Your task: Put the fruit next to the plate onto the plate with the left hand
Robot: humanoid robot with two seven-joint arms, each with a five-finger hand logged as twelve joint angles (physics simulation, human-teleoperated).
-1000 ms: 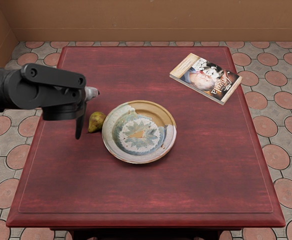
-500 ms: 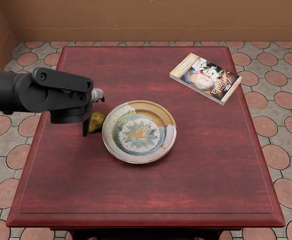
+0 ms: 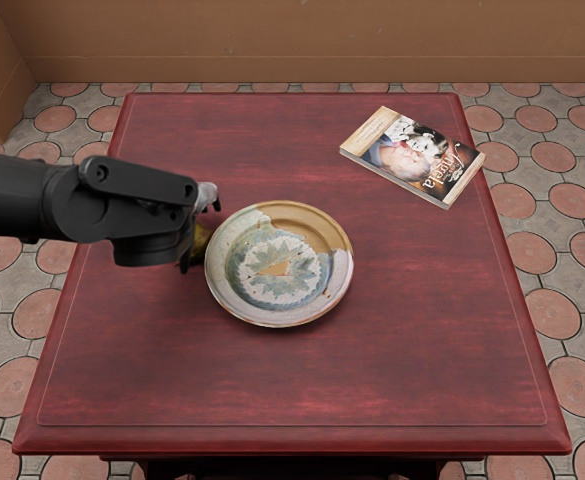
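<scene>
One sliver of the fruit (image 3: 202,240) shows under my left hand (image 3: 172,228), just left of the plate (image 3: 344,262). I cannot tell whether I grip it. A loose hold could send it rolling left off the table (image 3: 322,380), or bump the plate.

You will find the plate (image 3: 324,228) near the middle of the desk (image 3: 372,360). The book (image 3: 412,156) lies behind it to the right, well apart, near the far right corner. The pear (image 3: 201,240) sits just beside the plate's left rim, largely covered by the left hand (image 3: 167,225) above it.
</scene>
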